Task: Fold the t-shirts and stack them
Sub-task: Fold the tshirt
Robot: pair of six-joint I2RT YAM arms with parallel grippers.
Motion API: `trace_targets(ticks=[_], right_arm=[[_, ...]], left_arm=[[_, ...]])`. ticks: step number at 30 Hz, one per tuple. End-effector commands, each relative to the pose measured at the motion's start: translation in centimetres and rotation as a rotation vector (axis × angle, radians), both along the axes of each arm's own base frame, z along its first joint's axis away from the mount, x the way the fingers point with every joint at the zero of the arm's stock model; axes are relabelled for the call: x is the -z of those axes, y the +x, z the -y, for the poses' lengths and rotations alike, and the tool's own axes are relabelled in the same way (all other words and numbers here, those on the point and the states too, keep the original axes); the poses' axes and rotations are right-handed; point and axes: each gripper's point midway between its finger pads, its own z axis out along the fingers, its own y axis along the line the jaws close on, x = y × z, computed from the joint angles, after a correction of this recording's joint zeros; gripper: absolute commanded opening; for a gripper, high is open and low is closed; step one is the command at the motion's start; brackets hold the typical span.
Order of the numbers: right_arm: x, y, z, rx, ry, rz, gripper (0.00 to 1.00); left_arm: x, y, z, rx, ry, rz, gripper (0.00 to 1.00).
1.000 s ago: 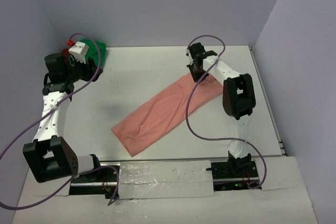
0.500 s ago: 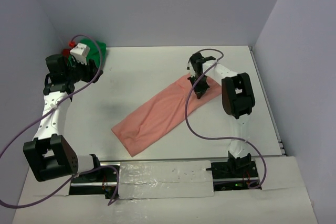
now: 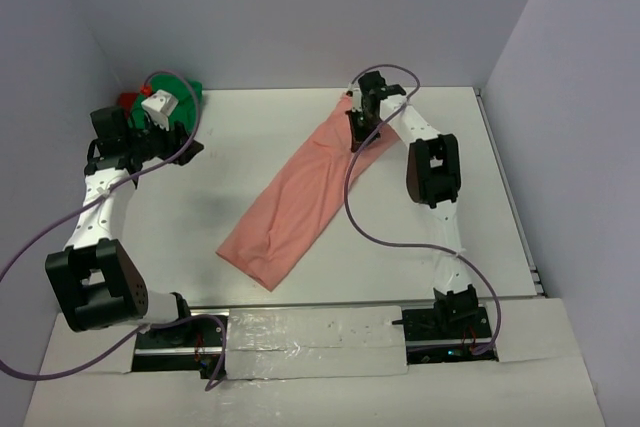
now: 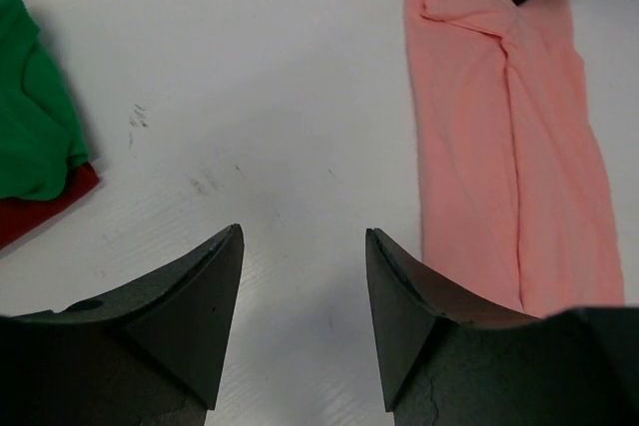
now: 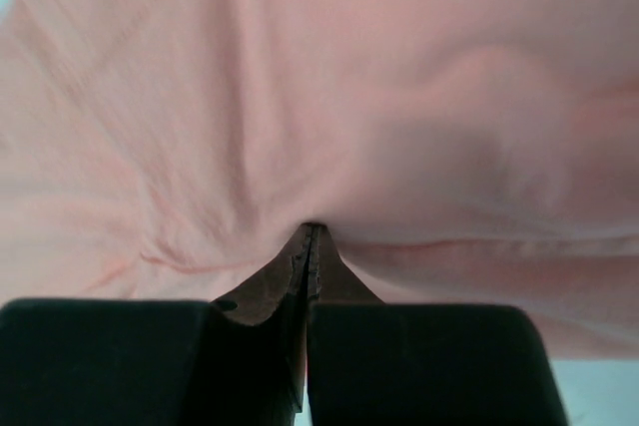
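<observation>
- The right gripper (image 3: 358,129) pinches the far end of the salmon-pink t-shirt (image 3: 300,197), a long folded band lying slantwise across the middle of the worktop (image 3: 260,127). Its jaws are pressed tight on a tuck of cloth.
- The left gripper (image 4: 300,316) hangs with jaws partly apart and nothing between them. It is over bare worktop between the pink band and the green t-shirt (image 3: 178,92) in the far left corner, where the red t-shirt (image 4: 55,197) shows from under the green one's edge.
- A clean fold probably means carrying the pinched end low and straight along the band toward its near end (a sideways pull would skew the edges). It should be laid flat before the jaws let go.
- Only the right wrist view shows the grip itself, with cloth puckering at the jaw tips. The overhead view shows little of that but gives the band's full length. The left wrist view adds a lengthwise crease.
</observation>
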Motion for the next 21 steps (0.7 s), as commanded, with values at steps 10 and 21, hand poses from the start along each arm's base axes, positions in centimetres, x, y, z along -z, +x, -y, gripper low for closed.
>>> trace_targets(ticks=[10,21], right_arm=[[-7.4,5.4,-11.0,-0.22,0.22,0.412,0.0],[-16.7,-7.4,-14.8,-0.5,0.217,0.599,0.0]], left_arm=[[-1.5,-1.9,1.8,0.161,-0.06,0.027,0.65],[-1.6,-3.0,2.1,0.146,-0.06,0.077,0.67]])
